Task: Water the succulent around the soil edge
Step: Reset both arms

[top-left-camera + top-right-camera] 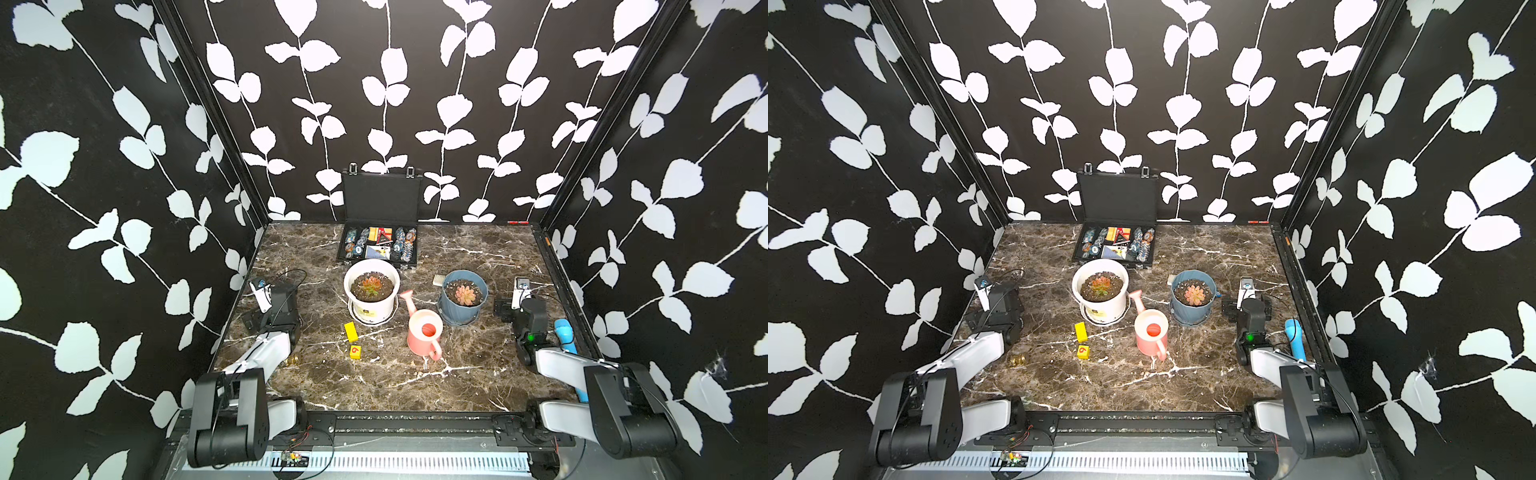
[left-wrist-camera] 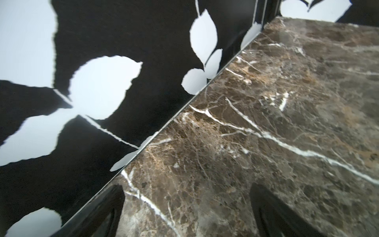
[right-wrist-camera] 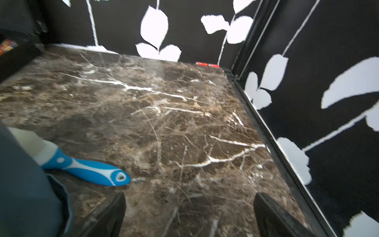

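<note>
Left arm [image 1: 266, 353], right arm [image 1: 557, 361] nearest; jaws spread, empty. Succulent [image 1: 371, 286] in white pot [image 1: 372, 311], centre of surface [image 1: 332, 386], watering can [image 1: 424, 332] just beside. Risks: sloppy handle grab tips can; spout [image 1: 407, 297] wets rosette instead of soil edge [image 1: 385, 286]; blue-grey pot [image 1: 463, 316] watered instead.

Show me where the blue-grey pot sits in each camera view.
In a top view: blue-grey pot right of centre, just right of the pink watering can.
In a top view: the pot, same spot.
Left wrist: not in it.
Right wrist: blurred dark shape at the frame edge, by the blue-handled brush.
Shared landmark: red strip at the table's far edge.
</note>
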`<state>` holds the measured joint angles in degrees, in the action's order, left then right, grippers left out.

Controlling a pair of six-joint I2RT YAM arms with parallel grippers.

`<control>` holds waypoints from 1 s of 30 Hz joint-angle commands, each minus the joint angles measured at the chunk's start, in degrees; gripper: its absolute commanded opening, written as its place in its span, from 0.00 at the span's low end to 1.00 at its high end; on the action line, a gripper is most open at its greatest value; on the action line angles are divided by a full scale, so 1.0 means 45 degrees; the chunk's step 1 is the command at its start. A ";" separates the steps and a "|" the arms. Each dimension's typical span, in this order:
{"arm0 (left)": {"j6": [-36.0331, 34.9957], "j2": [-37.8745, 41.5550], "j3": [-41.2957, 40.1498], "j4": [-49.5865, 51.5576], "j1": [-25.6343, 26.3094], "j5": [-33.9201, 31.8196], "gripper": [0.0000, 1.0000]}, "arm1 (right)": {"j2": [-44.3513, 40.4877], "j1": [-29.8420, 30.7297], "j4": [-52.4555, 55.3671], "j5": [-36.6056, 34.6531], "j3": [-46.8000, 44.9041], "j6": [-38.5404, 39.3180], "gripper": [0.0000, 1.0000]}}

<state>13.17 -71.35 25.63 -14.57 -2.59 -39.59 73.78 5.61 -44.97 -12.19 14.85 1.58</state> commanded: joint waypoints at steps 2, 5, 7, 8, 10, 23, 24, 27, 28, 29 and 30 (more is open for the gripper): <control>-0.0640 -0.0103 -0.0283 -0.1409 0.0103 0.0964 0.99 | 0.0918 0.0043 -0.2455 0.0771 -0.0153 0.0459 0.99; -0.0934 -0.0030 -0.0836 -0.2800 0.0281 0.1309 0.99 | 0.1201 0.0043 -0.3042 0.0679 -0.0359 0.0466 0.99; -0.1186 -0.0080 -0.1146 -0.3817 0.0388 0.1642 0.99 | 0.1220 0.0032 -0.3722 0.0658 -0.0699 0.0451 0.99; -0.1337 -0.0133 -0.1193 -0.4073 0.0489 0.1791 0.99 | 0.1283 0.0042 -0.4084 0.0499 -0.0888 0.0393 0.99; -0.1647 -0.0261 -0.1326 -0.4740 0.0582 0.2213 0.99 | 0.1546 0.0033 -0.5132 0.0060 -0.1290 0.0234 0.99; -0.2633 -0.0374 -0.1892 -0.6362 0.1024 0.3864 0.99 | 0.3038 0.0034 -0.7931 -0.0353 -0.1993 0.0095 0.99; -0.2582 -0.0250 -0.1887 -0.6132 0.1025 0.3668 0.99 | 0.3080 0.0032 -0.7933 -0.0375 -0.1972 0.0097 0.99; -0.2564 0.0138 -0.2062 -0.5887 0.1020 0.2772 0.99 | 0.3083 0.0043 -0.7924 -0.0330 -0.1991 0.0115 0.99; -0.2703 0.0229 -0.2094 -0.5838 0.1014 0.2613 0.99 | 0.3081 0.0033 -0.7925 -0.0318 -0.1997 0.0102 0.99; -0.2808 0.0248 -0.2073 -0.5788 0.1023 0.2481 0.99 | 0.3073 0.0042 -0.7935 -0.0319 -0.2002 0.0103 0.99; -0.2819 0.0267 -0.2064 -0.5767 0.1025 0.2391 0.99 | 0.3077 0.0043 -0.7936 -0.0319 -0.2005 0.0115 0.99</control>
<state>1.56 -71.75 16.93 -40.56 1.87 -25.80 87.37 5.63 -77.43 -13.02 5.98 2.76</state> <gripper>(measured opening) 0.986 0.993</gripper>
